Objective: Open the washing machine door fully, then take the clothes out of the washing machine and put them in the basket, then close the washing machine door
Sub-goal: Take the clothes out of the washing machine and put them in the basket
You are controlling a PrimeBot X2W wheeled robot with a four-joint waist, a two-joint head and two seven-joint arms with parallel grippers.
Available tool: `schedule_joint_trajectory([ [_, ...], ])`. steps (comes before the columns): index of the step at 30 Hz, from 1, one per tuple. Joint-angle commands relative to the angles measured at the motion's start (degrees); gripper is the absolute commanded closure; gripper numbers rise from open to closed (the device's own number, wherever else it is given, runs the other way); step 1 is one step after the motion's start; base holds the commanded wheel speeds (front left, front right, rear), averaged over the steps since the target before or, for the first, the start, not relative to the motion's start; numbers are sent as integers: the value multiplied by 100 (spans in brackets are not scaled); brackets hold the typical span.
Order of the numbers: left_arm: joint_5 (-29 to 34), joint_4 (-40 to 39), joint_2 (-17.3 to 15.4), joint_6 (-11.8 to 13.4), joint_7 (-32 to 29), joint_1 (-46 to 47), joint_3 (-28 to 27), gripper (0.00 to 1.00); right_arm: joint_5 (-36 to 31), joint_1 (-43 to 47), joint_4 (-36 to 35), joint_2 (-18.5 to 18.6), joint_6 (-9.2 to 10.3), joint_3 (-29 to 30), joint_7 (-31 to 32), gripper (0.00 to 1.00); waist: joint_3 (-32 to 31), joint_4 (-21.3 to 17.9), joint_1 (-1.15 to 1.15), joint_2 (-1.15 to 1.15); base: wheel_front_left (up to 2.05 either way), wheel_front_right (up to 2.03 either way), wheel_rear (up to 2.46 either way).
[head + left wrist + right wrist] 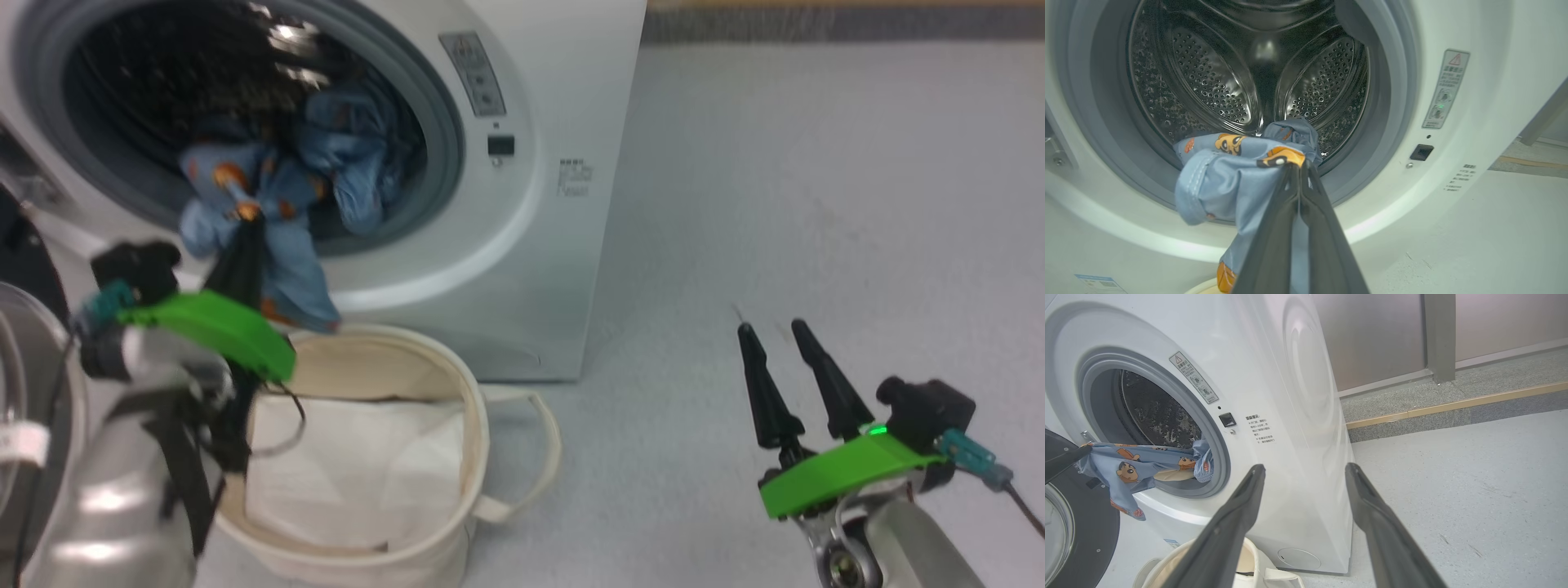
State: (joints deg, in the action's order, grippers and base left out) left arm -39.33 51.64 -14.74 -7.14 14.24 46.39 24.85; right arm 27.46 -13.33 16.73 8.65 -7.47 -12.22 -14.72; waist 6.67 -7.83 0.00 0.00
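Note:
The white washing machine point(531, 245) stands with its drum point(1229, 81) exposed. Its door point(1090, 539), black-rimmed, is swung wide to the left. The light-blue clothes point(277, 204) printed with orange figures trail out over the grey seal. My left gripper point(245, 224) is shut on a fold of them point(1229, 179) just outside the opening, above the basket point(482, 408). The cream basket sits on the floor against the washer front, with a white liner inside. My right gripper point(773, 327) hovers open and empty over the floor to the right point(1304, 468).
Grey floor point(816, 204) spreads to the right of the washer. A raised kerb with a tan strip point(1453, 404) and a wall panel run behind. The basket's looped handle point(547, 441) sticks out to the right.

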Motion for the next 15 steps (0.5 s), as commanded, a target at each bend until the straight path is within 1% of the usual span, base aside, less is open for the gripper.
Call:
schedule_joint_trajectory([
  [1, -86, -551, -293, -34, 74, -125, -154, 100, 67, 34, -126, 76, -2, -138, -28, 0, -382, 82, 0, 0, 0, 0, 0],
  [5, -225, -1429, -388, -30, 51, -777, -104, 100, 110, 161, -80, 109, -2, -162, -28, 0, -574, 156, 0, 0, 0, 0, 0],
  [7, -292, -1928, -434, 50, -18, -1062, -121, 100, 122, 192, -81, 121, -2, -157, -28, 0, -629, 192, 0, 0, 0, 0, 0],
  [8, -292, -1928, -434, 50, -18, -1062, -121, 100, 122, 192, -81, 121, -2, -157, -28, 0, -629, 192, 0, 0, 0, 0, 0],
  [15, -473, -3902, -666, 616, -492, -2077, -167, 100, 136, 223, -108, 126, -2, -138, -28, 0, -683, 253, 0, 0, 0, 0, 0],
])
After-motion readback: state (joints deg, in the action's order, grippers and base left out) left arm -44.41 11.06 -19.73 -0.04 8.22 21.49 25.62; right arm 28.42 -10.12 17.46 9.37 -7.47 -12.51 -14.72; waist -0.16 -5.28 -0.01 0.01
